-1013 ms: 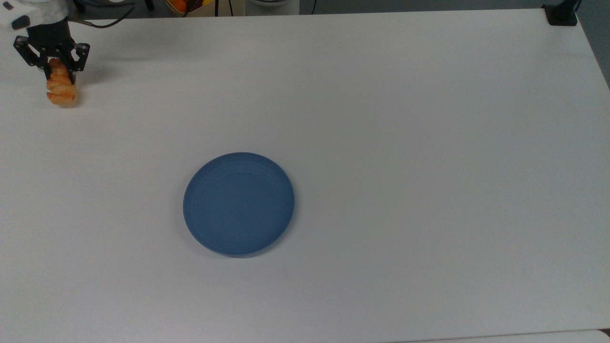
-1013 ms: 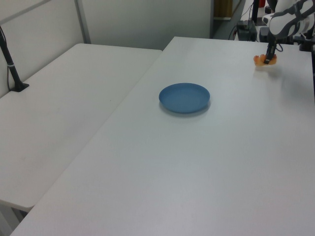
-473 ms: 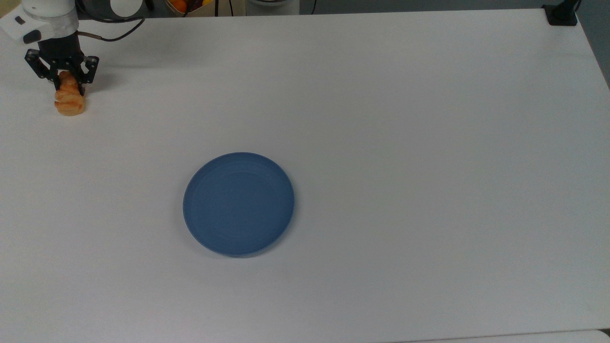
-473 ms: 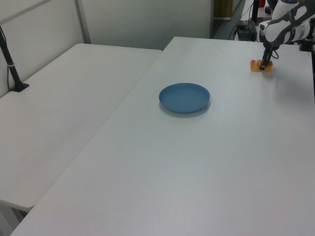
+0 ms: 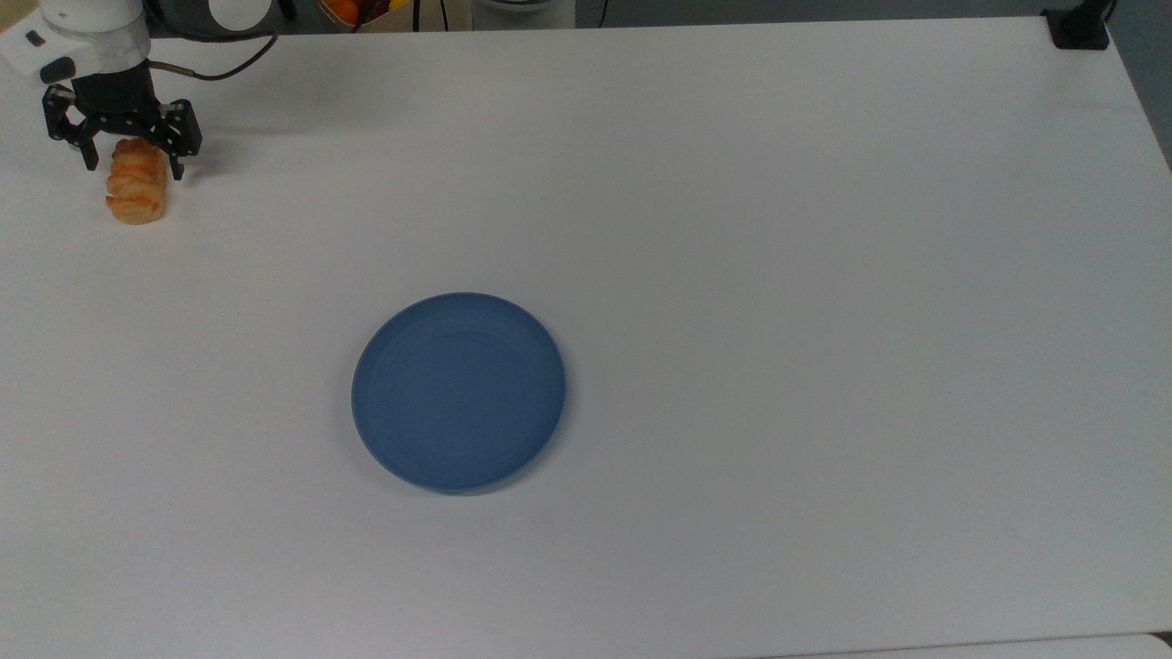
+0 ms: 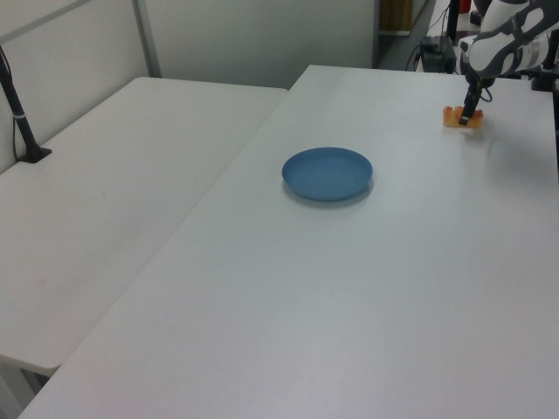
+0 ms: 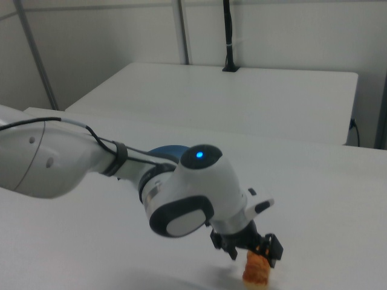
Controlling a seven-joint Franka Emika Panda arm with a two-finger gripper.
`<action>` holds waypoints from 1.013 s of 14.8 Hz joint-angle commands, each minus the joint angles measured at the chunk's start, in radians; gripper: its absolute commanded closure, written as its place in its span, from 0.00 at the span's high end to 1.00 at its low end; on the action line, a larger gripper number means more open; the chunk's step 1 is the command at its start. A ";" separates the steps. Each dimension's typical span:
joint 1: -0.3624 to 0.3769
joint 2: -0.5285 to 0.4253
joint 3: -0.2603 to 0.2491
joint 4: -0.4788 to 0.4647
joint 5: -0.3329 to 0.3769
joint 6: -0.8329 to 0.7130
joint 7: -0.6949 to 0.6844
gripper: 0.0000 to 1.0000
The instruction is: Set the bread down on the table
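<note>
The bread [image 5: 137,192], a small golden-orange flaky loaf, lies on the white table [image 5: 778,275] near the top view's far left corner. My gripper [image 5: 131,163] stands over the loaf's far end, open, with a black finger on each side of it and a gap to the crust. The left view has the bread [image 6: 459,118] at the table's far right with the gripper [image 6: 468,116] on it. In the right view the bread [image 7: 257,269] rests on the table just below the gripper [image 7: 251,252].
A round blue plate [image 5: 458,392] sits bare at mid-table, well away from the bread. A black post base [image 5: 1080,27] stands at the top view's far right corner. A second white table [image 6: 113,192] adjoins on the left view's left.
The gripper lowered the bread onto the table, then its fingers spread apart and let go. The loaf now lies free on the surface.
</note>
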 commanded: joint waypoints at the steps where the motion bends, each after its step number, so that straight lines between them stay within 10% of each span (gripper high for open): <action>1: 0.009 -0.043 0.052 0.100 0.017 -0.133 0.167 1.00; 6: 0.011 -0.116 0.129 0.198 0.015 -0.226 0.546 1.00; 11: 0.018 -0.138 0.208 0.462 0.000 -0.734 0.847 1.00; 15: 0.023 -0.198 0.325 0.479 -0.023 -0.756 1.048 1.00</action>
